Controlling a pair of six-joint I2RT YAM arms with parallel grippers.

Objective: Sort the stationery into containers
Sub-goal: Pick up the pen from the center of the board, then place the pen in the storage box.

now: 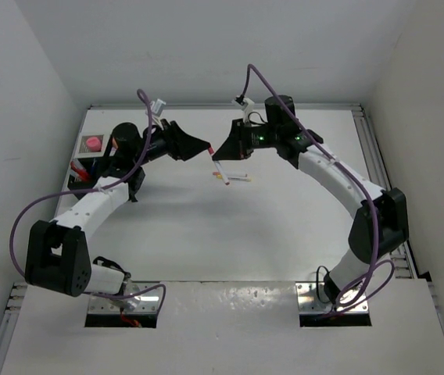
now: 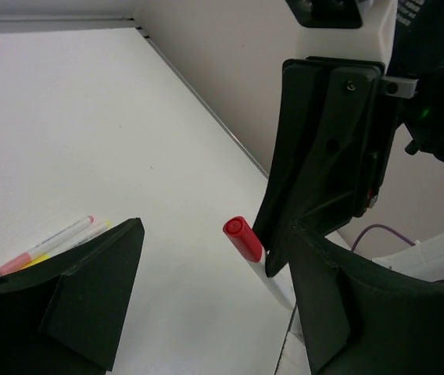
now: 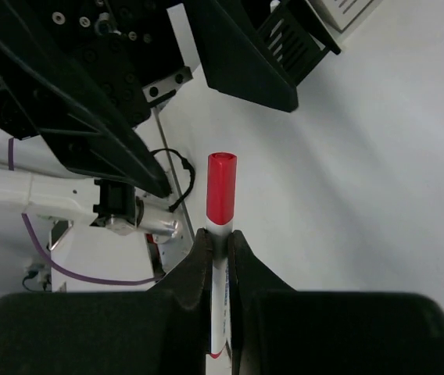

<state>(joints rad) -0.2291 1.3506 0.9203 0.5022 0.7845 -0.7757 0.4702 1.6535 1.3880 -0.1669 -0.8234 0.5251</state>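
Overhead, right tool (image 1: 220,151) pinched tight on red-capped marker (image 1: 212,154), left tool (image 1: 197,146) spread wide and empty just left of it, loose pens (image 1: 230,177) on tabletop (image 1: 206,234) just nearer, containers (image 1: 85,156) well left; left wrist: marker between the spread fingers (image 2: 105,266), untouched; right wrist: red cap protruding beyond the closed jaws.

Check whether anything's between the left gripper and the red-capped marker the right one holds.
Nothing visible. The red-capped marker sticks out of the shut right gripper; the open left gripper faces it across an open gap.
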